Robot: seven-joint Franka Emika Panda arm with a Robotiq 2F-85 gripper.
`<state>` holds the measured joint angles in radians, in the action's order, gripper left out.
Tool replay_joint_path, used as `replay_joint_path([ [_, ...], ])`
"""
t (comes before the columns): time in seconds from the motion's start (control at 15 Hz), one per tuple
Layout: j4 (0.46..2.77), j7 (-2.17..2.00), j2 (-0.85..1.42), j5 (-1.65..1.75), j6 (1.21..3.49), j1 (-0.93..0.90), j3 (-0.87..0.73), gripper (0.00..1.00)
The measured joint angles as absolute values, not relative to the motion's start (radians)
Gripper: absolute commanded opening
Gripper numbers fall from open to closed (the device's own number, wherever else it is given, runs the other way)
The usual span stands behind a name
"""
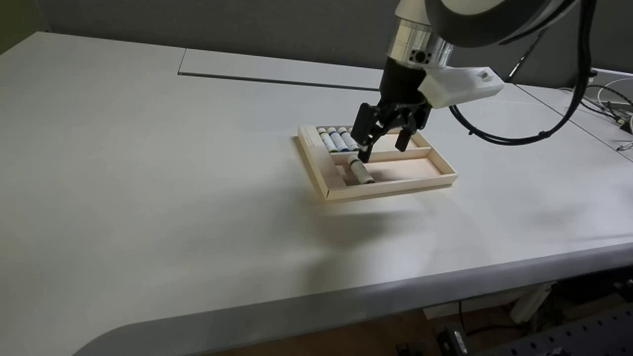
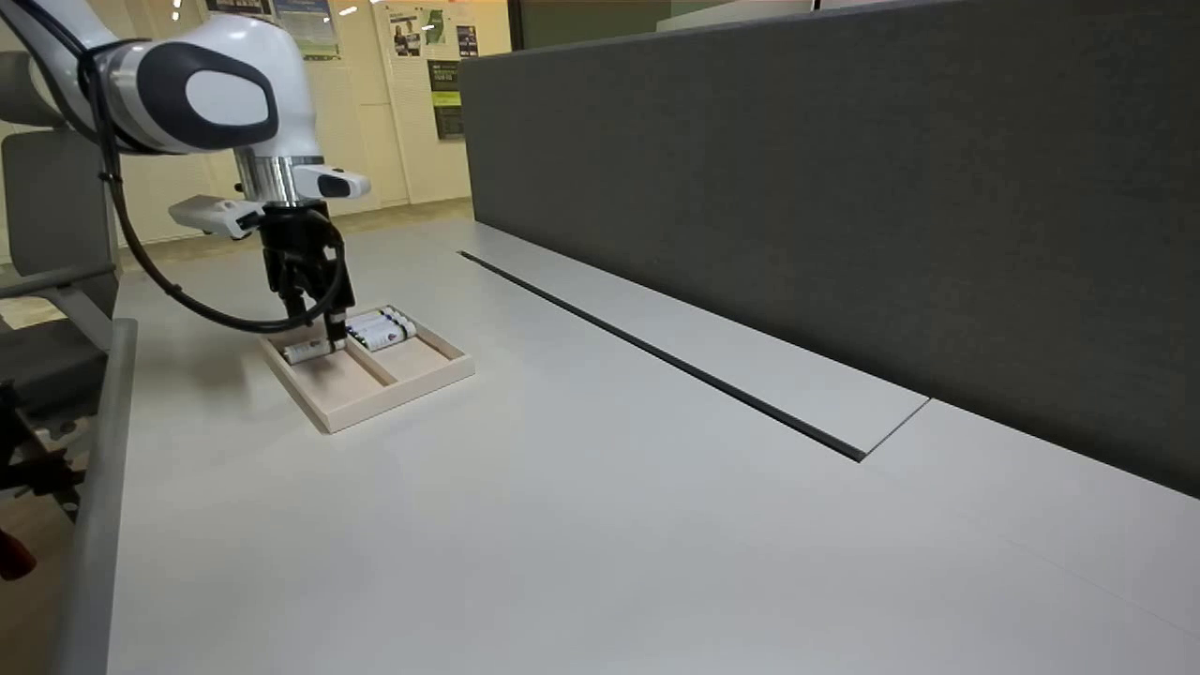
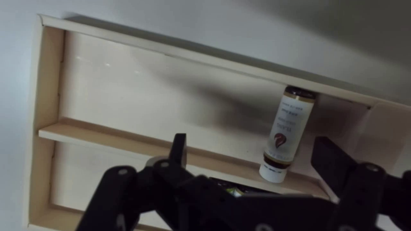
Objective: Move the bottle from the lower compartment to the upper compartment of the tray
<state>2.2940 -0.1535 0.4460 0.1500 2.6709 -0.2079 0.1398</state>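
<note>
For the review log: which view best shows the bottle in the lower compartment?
The wrist view: the bottle appears large, its label, white cap and dark end visible. Both exterior views show it small, near the gripper, its print unreadable.

I see my fingers (image 3: 330, 160) black and blocky, with pale round studs (image 3: 372, 167) behind them. Above them — a silver collar (image 1: 414, 44), then my white arm (image 2: 225, 98) with dark grey panelling (image 2: 161, 89). A looped black cable (image 2: 253, 325) hangs near the fingers.
</note>
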Motion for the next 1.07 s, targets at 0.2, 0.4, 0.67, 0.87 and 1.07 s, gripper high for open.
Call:
replay_joint_path([
  [0.2, 2.281, -0.154, 0.473, 0.143, 2.680, -0.231, 0.136, 0.67],
  [0.4, 2.267, -0.154, 0.499, 0.139, 2.681, -0.250, 0.129, 0.45],
  [0.67, 2.249, -0.154, 0.531, 0.139, 2.690, -0.266, 0.116, 0.17],
  [0.87, 2.236, -0.153, 0.546, 0.137, 2.694, -0.272, 0.112, 0.06],
  [1.07, 2.231, -0.153, 0.546, 0.134, 2.693, -0.272, 0.110, 0.07],
])
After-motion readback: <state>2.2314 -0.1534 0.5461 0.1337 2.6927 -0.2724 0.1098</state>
